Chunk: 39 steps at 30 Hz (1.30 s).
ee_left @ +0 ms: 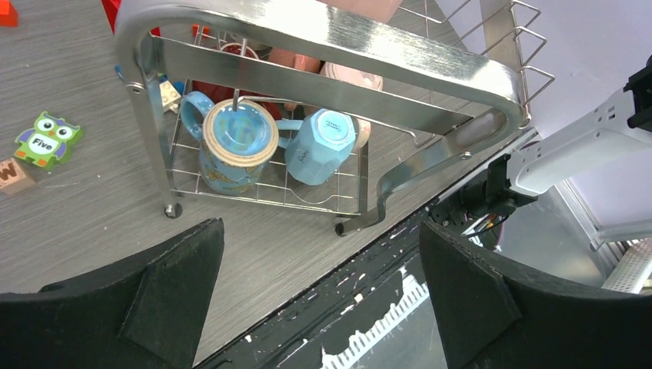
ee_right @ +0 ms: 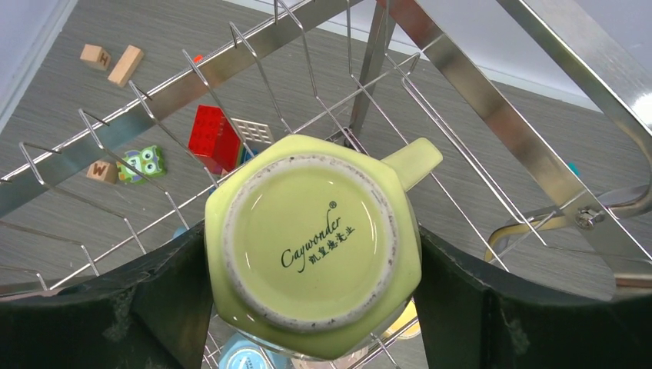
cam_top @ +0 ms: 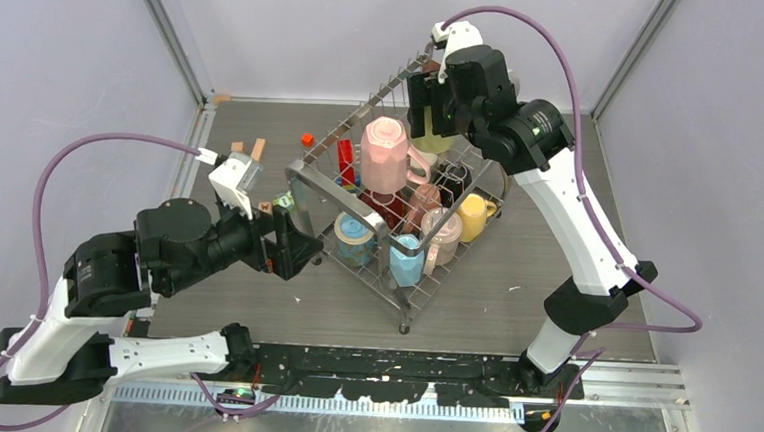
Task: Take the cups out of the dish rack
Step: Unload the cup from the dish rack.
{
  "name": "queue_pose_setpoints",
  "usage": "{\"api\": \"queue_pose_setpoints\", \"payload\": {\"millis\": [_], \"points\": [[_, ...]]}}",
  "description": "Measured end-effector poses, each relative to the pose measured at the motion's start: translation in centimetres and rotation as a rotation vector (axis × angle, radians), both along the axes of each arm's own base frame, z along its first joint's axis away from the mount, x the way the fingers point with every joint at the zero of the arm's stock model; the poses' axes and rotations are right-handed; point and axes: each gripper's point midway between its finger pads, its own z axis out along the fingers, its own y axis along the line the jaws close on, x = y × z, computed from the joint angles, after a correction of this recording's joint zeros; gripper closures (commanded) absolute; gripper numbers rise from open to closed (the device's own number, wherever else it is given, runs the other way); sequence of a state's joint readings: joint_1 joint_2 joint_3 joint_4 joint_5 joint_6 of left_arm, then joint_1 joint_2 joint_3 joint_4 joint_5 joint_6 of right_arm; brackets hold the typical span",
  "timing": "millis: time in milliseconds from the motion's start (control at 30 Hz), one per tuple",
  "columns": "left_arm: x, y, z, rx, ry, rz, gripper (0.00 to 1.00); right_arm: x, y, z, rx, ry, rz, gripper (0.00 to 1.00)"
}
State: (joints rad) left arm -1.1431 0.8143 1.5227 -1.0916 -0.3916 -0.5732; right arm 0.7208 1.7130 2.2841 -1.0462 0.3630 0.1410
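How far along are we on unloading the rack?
Done: nothing; no cup stands outside the dish rack. In hand: the right gripper straddles an upturned pale green mug, grip unconfirmed. Remaining: the pink mug, light blue mug, yellow mug and others; the left gripper is open beside the rack.

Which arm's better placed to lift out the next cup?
Right. The right gripper is closed on the sides of the upturned pale green mug inside the dish rack. The left gripper hangs open and empty outside the rack, facing its loop handle.
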Motion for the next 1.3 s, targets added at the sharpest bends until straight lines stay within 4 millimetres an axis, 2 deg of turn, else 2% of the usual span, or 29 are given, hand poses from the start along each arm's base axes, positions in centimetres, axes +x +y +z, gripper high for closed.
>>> {"api": "queue_pose_setpoints", "payload": {"millis": [133,333,500,633,733,933,1133,1300], "points": [[0.0,-0.8,-0.4,-0.025,0.007,-0.011,0.00,0.1,-0.2,0.1,0.004,-0.003,-0.021,0.67],[0.1,-2.1,-0.3,-0.077,0.008,-0.029,0.00,-0.3,-0.7,0.4,0.033,-0.003,-0.049,0.71],[0.1,-3.2,0.5,-0.131,-0.001,-0.048,0.00,-1.4,-1.5,2.1,0.099,-0.025,-0.069,0.71],[0.0,-3.6,1.2,-0.181,-0.006,-0.060,0.00,-2.8,-2.6,4.6,0.176,-0.067,-0.079,0.71],[-0.3,-3.9,2.2,-0.232,-0.017,-0.077,0.00,-3.9,-3.3,6.4,0.236,-0.098,-0.079,0.71],[-0.7,-5.0,5.4,-0.368,-0.048,-0.121,0.00,-6.9,-4.1,9.4,0.388,-0.125,-0.039,0.71],[-0.7,-7.1,8.0,-0.467,-0.074,-0.168,0.00,-10.1,-4.0,11.0,0.560,-0.093,0.029,0.72],[-0.1,-9.1,9.3,-0.507,-0.098,-0.192,0.01,-11.7,-2.6,11.7,0.719,-0.030,0.084,0.72]]}}
